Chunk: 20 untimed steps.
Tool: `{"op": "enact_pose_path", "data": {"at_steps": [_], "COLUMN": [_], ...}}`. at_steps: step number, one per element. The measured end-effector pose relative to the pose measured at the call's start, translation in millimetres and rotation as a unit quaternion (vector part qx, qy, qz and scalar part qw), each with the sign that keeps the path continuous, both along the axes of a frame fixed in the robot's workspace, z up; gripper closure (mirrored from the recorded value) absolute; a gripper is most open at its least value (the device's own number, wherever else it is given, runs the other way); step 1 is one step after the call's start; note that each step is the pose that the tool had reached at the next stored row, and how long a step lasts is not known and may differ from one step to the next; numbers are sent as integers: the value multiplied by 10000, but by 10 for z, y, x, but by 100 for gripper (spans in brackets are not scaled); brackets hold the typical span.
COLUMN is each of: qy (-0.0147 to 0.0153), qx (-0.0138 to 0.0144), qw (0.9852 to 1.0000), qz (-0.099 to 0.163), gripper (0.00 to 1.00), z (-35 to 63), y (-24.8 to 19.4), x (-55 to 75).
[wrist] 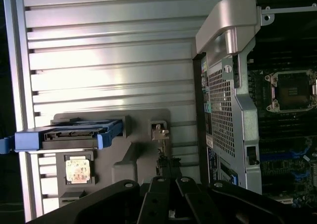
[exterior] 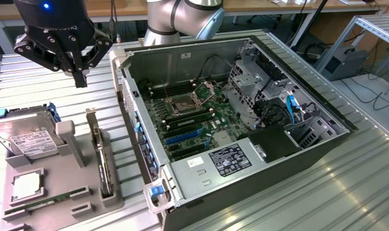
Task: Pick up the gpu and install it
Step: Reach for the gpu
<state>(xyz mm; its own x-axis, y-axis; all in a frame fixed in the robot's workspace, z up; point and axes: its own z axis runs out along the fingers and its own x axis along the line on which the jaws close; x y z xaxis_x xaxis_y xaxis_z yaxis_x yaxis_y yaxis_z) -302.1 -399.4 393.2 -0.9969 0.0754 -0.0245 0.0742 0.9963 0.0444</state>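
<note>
Gripper (exterior: pixel 81 81) hangs with fingers pressed together, holding nothing; well below it the gpu (exterior: pixel 103 166) stands on edge in the grey tray (exterior: pixel 85 202), untouched.

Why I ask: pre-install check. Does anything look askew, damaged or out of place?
Nothing stands out. The gpu stands upright in the grey holder; the computer case lies open; the shut end effector hovers nearby.

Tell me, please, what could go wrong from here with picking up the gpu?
Shut as it hangs, the gripper could strike the gpu on its top edge rather than straddle it. The gpu stands on edge in the gray holder, close to the case, so a skewed approach might knock either.
</note>
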Motion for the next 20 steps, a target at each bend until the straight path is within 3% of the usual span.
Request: {"op": "enact_pose_path", "data": {"at_steps": [20], "qy": [0], "qx": [0], "qw": [10000], "qz": [1], "gripper": [89], "z": [-1], "y": [-175], "x": [1]}}
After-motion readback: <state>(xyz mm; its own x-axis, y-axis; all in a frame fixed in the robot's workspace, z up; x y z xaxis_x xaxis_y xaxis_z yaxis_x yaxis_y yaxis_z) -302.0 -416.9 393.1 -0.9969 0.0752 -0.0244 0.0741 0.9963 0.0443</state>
